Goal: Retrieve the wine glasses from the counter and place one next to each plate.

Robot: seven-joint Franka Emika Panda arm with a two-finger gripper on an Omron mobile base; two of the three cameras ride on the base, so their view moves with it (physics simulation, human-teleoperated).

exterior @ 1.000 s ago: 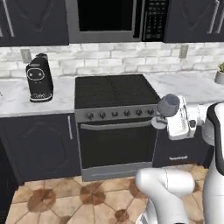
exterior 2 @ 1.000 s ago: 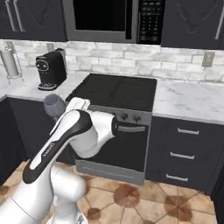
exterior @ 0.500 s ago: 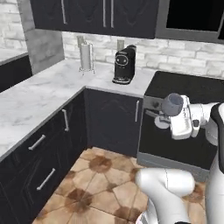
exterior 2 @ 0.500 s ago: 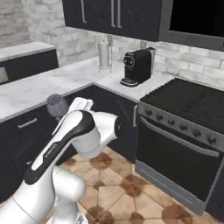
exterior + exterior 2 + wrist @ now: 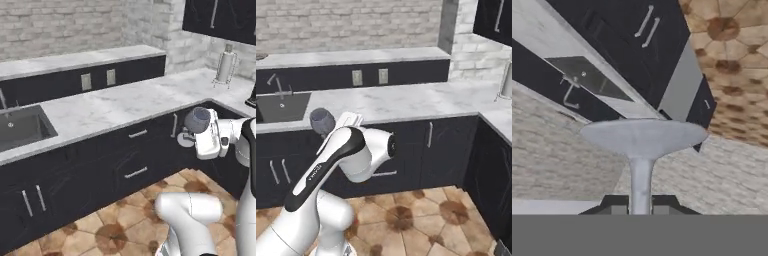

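Glass in transit, a plate partly in sight.
Your fingers [image 5: 640, 204] are clamped on the wine glass [image 5: 197, 120] stem; its long axis runs across them, near the tabletop [image 5: 115, 102] edge.

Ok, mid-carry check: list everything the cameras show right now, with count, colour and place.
wine glass: one, greyish-purple, stem clamped in the tool, held in front of the cabinets
counter: one, white grey-veined marble, L-shaped, over dark cabinets
sink: one, dark grey, set in the counter at left
faucet: one, silver, behind the sink
wall outlets: two, grey, on the dark back panel
plate: one, partly in sight, on the raised ledge at far left
paper towel holder: one, silver, far right corner
floor: brown patterned tiles
tool: one, dark fingertips, shut on the glass stem
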